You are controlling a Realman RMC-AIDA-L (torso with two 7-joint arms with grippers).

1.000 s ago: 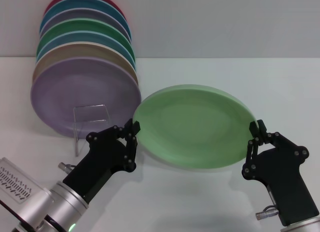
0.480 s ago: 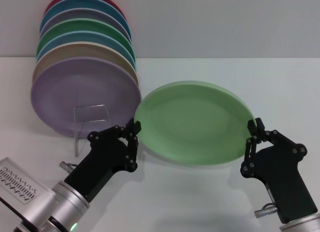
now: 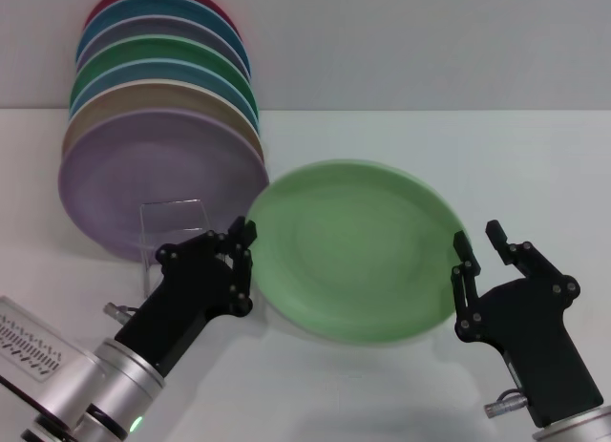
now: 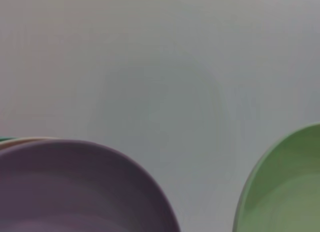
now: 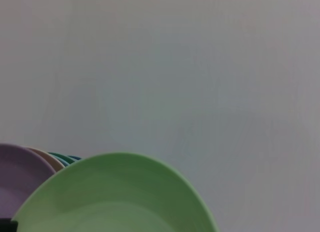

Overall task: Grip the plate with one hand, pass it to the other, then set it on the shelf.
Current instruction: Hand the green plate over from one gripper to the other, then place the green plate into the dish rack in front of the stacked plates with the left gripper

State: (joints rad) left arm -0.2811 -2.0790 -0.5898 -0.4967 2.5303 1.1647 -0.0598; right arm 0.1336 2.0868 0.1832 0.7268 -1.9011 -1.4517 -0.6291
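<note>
Plate (image 3: 358, 251) hangs in the air between the two grippers, tilted with its face toward us, low over the white table (image 3: 535, 165). Left gripper (image 3: 243, 242) is clamped on the plate's rim on the side nearest the rack. Right gripper (image 3: 474, 246) sits at the opposite edge with its fingers spread apart; I judge it has let go, since I see a gap between them and the rim.

So the whole plate now rides on one pinch at its edge. That is the weak point, to my eye: smooth plastic, a shallow rim, and all the weight hanging out to one side of the grip. A quick swing could make it pivot in the jaws or slide out and drop onto the table.

Rack (image 3: 174, 227) is the other worry. It is metal wire, thin-legged and narrow, standing right in front of a lilac plate (image 3: 153, 184) that heads a leaning stack (image 3: 162, 79) of coloured ones. Coming in too low or too far over, the green rim could knock the rack askew or bump the lilac plate and upset the stack. The left arm itself is close beside the rack too.
</note>
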